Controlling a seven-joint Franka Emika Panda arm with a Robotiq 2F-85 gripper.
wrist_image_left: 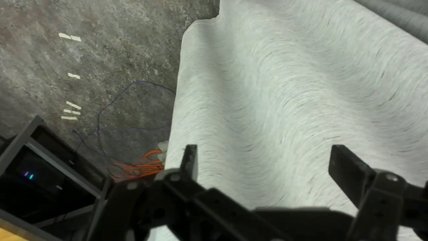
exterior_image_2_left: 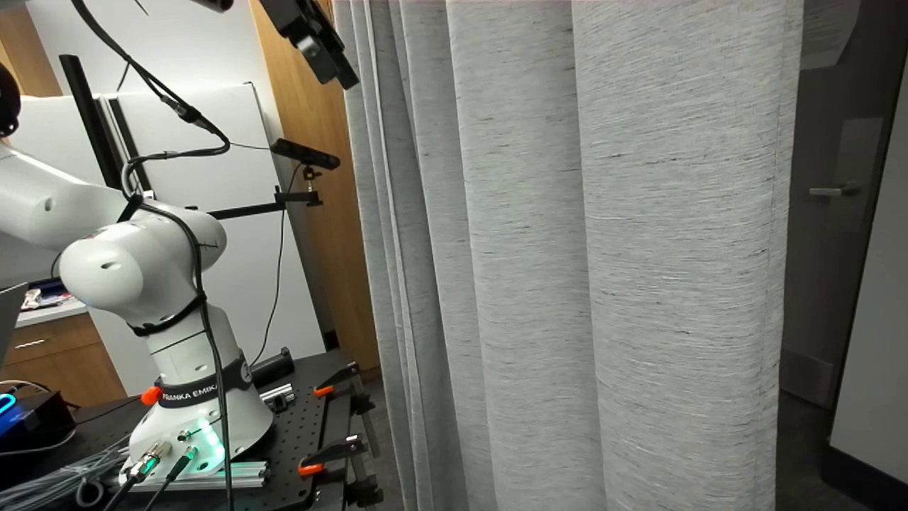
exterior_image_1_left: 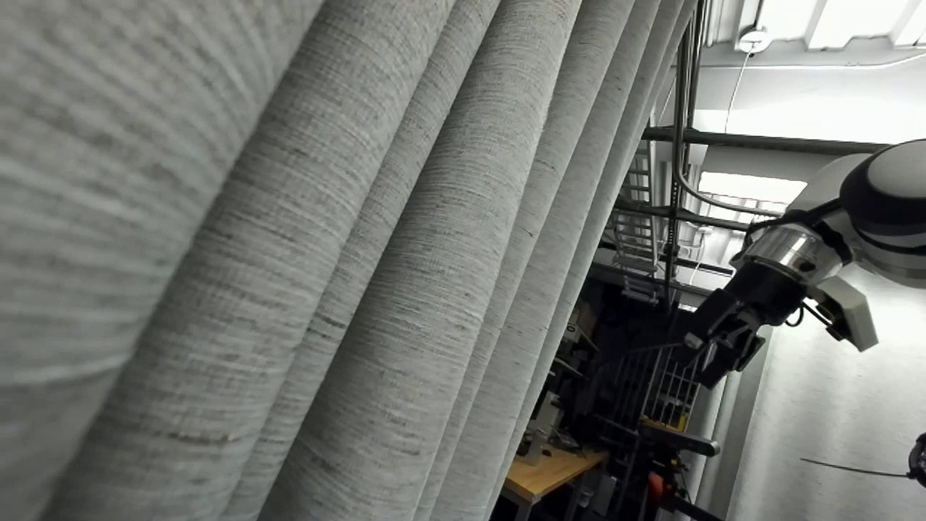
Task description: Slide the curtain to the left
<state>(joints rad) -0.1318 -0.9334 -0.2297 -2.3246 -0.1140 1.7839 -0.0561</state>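
Observation:
The curtain is a very large light-grey woven drape with long folds. It fills most of an exterior view [exterior_image_1_left: 434, 260], hangs right of the arm in an exterior view [exterior_image_2_left: 539, 255], and fills the middle and right of the wrist view [wrist_image_left: 287, 93]. My gripper [wrist_image_left: 264, 149] is open, its fingers wide apart in front of the curtain, near its left edge there. Nothing is held; I cannot tell how far the fabric is from the fingertips. In an exterior view the gripper [exterior_image_1_left: 700, 359] points down-left, right of the drape's edge. The gripper [exterior_image_2_left: 345, 73] also shows beside the curtain at the top.
A camera on a bracket [exterior_image_2_left: 306, 154] and a wooden panel [exterior_image_2_left: 312, 213] stand beside the curtain. The robot base [exterior_image_2_left: 206, 419] is on a black table with orange-tipped clamps. The wrist view shows floor [wrist_image_left: 110, 60], an orange cable [wrist_image_left: 143, 166] and a dark-framed cabinet [wrist_image_left: 63, 167].

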